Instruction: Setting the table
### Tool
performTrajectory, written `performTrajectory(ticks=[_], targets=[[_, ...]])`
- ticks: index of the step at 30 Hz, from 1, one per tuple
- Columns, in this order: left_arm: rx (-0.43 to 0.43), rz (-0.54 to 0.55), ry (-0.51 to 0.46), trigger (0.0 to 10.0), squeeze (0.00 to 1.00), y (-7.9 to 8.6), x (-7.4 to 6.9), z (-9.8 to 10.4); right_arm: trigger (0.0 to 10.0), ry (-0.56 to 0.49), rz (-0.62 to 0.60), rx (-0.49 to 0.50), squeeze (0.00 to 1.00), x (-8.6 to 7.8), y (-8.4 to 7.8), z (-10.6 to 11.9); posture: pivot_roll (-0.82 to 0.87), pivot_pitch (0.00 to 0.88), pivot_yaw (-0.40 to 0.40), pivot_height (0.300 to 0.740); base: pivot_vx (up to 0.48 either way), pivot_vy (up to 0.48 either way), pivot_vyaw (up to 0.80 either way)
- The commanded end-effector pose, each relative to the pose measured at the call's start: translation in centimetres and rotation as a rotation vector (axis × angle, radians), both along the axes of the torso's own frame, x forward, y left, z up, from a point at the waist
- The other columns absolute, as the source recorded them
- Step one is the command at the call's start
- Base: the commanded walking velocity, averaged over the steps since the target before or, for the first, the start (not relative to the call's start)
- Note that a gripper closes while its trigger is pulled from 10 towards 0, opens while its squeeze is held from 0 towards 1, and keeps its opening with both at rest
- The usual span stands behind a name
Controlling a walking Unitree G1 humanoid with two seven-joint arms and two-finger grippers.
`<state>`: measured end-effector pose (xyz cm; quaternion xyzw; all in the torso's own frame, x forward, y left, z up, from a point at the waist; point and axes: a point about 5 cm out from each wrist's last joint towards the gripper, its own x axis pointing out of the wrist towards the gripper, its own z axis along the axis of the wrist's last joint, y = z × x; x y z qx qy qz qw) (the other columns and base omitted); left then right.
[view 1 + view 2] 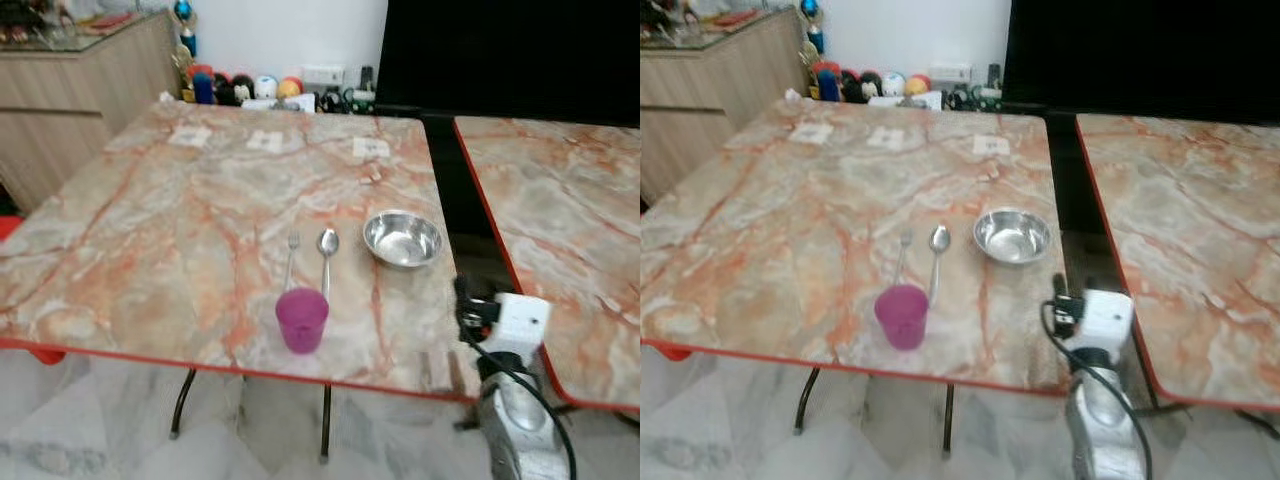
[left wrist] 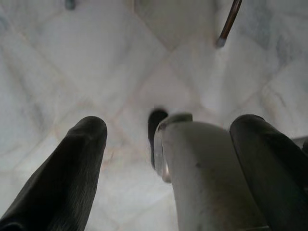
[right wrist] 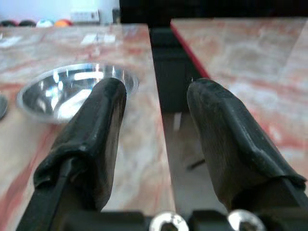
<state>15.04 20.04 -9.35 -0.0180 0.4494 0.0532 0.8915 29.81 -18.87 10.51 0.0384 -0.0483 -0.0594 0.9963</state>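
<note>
Marble table [image 1: 150,260]: one cup [image 1: 301,319], fork [image 1: 291,256], spoon [image 1: 326,254], bowl [image 1: 402,239]; both grippers' fingers [image 3: 98,132] spread.

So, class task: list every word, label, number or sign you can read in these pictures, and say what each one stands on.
None can be read.
Three white paper labels lie along the far side of the table: any print is too small and blurred.
Cup, fork, spoon, bowl: no markings visible.

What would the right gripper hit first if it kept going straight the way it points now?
Probably nothing soon: the open right gripper points along the gap between the two tables, with the steel bowl just off to its left. Depth is unclear; the left finger might graze the table edge.
</note>
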Motion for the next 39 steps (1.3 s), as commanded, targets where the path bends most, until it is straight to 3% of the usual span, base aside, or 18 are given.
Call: performTrajectory(ticks=[1, 14, 17, 20, 24, 27, 31, 39], targets=[[0.018, -0.007, 0.044, 10.0, 0.0, 0.6, -1.1, -0.4, 10.0, -0.01, 0.005, 0.012, 0.0, 0.1, 0.4, 0.3, -0.01, 0.077, -0.054, 0.74, 0.262, 0.0, 0.0], [0.022, -0.021, 0.045, 10.0, 0.0, 0.6, -1.2, -0.4, 10.0, -0.029, 0.022, 0.021, 0.0, 0.8, 1.0, 0.8, -0.01, 0.078, -0.058, 0.74, 0.224, 0.0, 0.0], [0.026, -0.024, 0.045, 10.0, 0.0, 0.6, -1.5, -0.4, 10.0, -0.028, 0.028, 0.05, 0.0, 1.1, 1.1, 1.0, -0.01, 0.079, -0.059, 0.74, 0.0, 0.0, 0.0], [0.023, -0.023, 0.053, 10.0, 0.0, 0.6, -2.1, -0.6, 10.0, -0.023, -0.001, 0.143, 0.0, 1.7, 0.8, 1.5, -0.01, 0.079, -0.059, 0.74, 0.0, 0.0, 0.0], [0.023, -0.024, 0.055, 10.0, 0.0, 0.6, -2.2, -0.7, 10.0, -0.013, -0.019, 0.168, 0.0, 2.0, 0.6, 1.6, -0.01, 0.082, -0.057, 0.74, 0.0, 0.0, 0.0], [0.029, -0.031, 0.059, 10.0, 0.0, 0.5, -2.2, -0.7, 10.0, 0.012, -0.047, 0.254, 0.0, 2.8, 0.4, 1.9, -0.01, 0.082, -0.056, 0.74, 0.0, 0.0, 0.0], [0.028, -0.034, 0.055, 10.0, 0.0, 0.4, -1.7, -0.6, 10.0, 0.088, -0.019, 0.233, 0.0, 3.7, 1.2, 1.7, 0.0, 0.084, -0.054, 0.74, 0.0, 0.0, 0.0], [0.027, -0.042, 0.05, 10.0, 0.0, 0.0, -1.3, -0.5, 10.0, 0.189, -0.072, 0.341, 0.0, 4.8, 1.0, 1.2, 0.0, 0.087, -0.051, 0.74, 0.0, 0.0, 0.0]])
